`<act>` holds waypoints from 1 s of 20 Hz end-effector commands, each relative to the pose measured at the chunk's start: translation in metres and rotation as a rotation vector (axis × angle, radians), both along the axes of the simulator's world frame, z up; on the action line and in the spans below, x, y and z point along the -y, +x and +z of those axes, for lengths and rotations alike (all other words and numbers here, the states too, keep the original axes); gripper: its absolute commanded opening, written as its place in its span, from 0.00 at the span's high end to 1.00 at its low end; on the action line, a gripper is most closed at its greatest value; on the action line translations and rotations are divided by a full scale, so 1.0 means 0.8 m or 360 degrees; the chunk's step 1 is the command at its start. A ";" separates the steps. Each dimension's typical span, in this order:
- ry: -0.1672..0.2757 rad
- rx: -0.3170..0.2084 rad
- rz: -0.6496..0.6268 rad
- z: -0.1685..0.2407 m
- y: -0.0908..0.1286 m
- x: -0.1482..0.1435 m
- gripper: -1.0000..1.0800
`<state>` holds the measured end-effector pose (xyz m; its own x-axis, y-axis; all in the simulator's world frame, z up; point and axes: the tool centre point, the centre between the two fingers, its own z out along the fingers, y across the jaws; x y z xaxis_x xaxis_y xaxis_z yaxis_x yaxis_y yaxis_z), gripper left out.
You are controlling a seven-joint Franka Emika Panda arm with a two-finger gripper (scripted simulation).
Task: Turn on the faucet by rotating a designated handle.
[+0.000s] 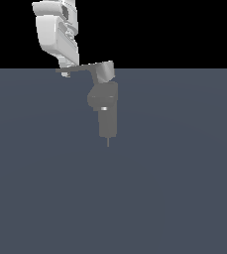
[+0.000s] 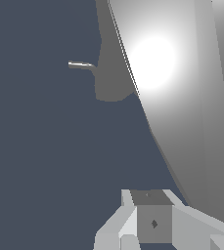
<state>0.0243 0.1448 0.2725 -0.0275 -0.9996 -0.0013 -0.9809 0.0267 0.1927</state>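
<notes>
The matte grey faucet (image 1: 107, 111) stands upright in the middle of the exterior view, with a small bright band on its body. From its blocky top cap the thin flat handle (image 1: 75, 70) reaches toward the exterior view's left. My white gripper (image 1: 64, 66) comes down from above, and its fingertips are at the handle's outer tip, apparently touching it. In the wrist view the handle (image 2: 182, 97) fills one side as a broad bright grey slab, with the faucet (image 2: 111, 73) dark beyond it. One grey finger (image 2: 154, 219) shows beside the slab. The finger gap is hidden.
The faucet stands on a plain dark blue-grey floor (image 1: 174, 188) that runs to a black background. A thin pin (image 1: 108, 143) sticks out below the faucet body.
</notes>
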 end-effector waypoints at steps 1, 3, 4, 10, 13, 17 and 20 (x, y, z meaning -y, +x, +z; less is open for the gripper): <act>-0.0002 -0.0006 -0.0002 0.003 -0.011 0.001 1.00; -0.0002 -0.0006 -0.0002 0.004 -0.017 0.000 1.00; -0.0002 -0.0006 -0.0002 0.005 -0.021 0.000 1.00; -0.0002 -0.0006 -0.0002 0.009 -0.041 -0.001 1.00; -0.0003 -0.0006 -0.0002 0.011 -0.051 -0.002 1.00; -0.0012 -0.0011 -0.0012 0.006 -0.053 0.003 1.00; -0.0012 -0.0011 -0.0011 0.008 -0.062 0.010 1.00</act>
